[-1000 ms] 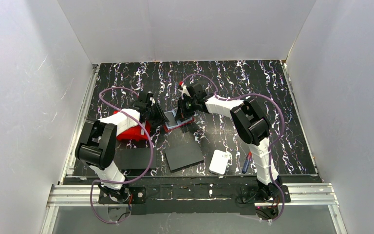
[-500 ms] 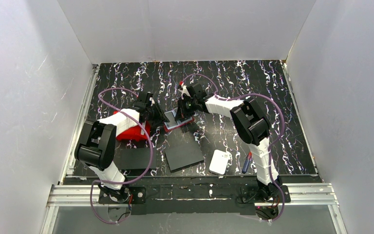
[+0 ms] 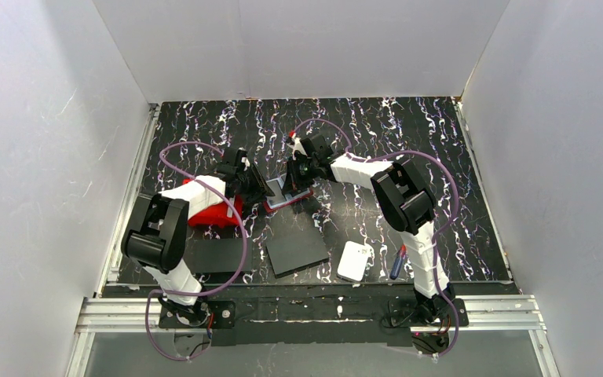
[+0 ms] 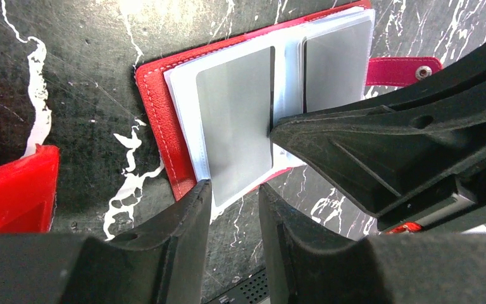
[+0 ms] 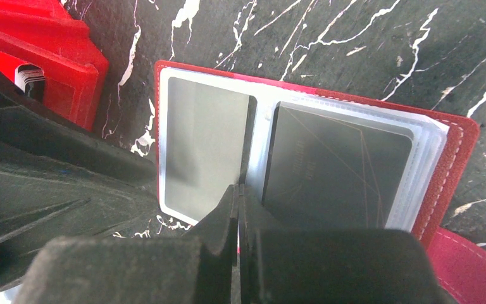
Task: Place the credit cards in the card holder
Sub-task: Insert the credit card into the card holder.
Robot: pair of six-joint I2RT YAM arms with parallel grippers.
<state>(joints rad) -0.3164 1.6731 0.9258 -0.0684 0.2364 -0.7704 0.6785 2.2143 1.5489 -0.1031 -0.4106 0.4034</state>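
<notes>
Card holder (image 4: pixel 155 120) lies open mid-table (image 3: pixel 377 126), a grey credit card (image 4: pixel 234 120) in one sleeve. Left gripper (image 4: pixel 234 190) is part open, straddling that card's edge without pinching. Right gripper (image 5: pixel 239 193) is fully closed and empty, its tip pressed at the holder's fold.

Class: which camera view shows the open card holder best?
Right wrist: the card holder lies open, both pages visible. Left wrist shows one page whole and the stud tab, the rest behind the right gripper. From the top it is tiny, partly covered.
</notes>
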